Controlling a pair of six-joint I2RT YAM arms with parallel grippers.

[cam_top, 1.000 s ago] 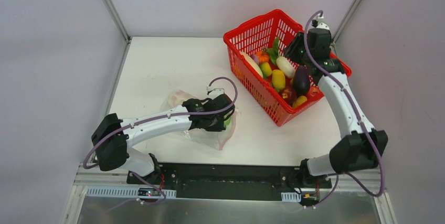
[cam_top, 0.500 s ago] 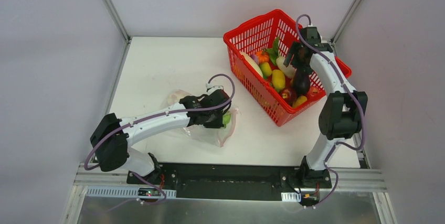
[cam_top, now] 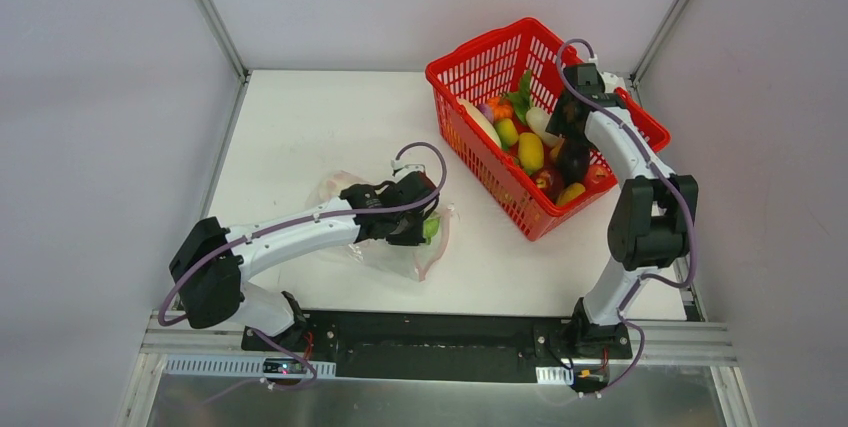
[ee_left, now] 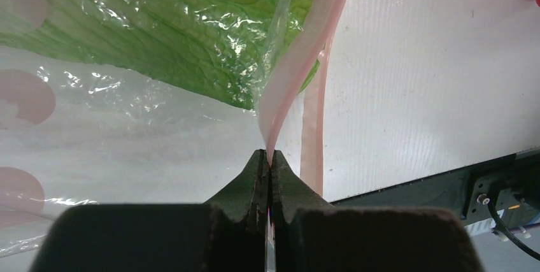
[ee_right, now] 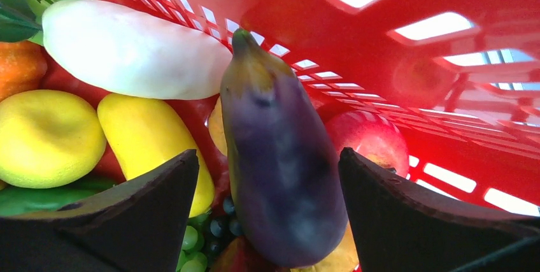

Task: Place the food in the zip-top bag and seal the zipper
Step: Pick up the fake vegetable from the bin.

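Surface: white table (cam_top: 300, 127), red mesh basket (cam_top: 478, 65) at its far right.
Left pincer (ee_left: 269, 159): clamped on the zipper (ee_left: 299, 74) lip of the zip-top bag (ee_left: 114, 138). Mouth runs ahead of the tips, green leafy piece (ee_left: 159, 23) inside, ahead-left.
Right pincer (ee_right: 267, 164): wide open, empty. Purple eggplant (ee_right: 274, 113) sits between the fingers, untouched; white piece (ee_right: 127, 49) ahead-left.
Handling: eggplant likely light, hard, slick; pinch mid-body across the width. Bag film floppy, so hold the lip up.

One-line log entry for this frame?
left hand: shut on zipper | right hand: open, straddling eggplant in basket | bag: holds green leaf
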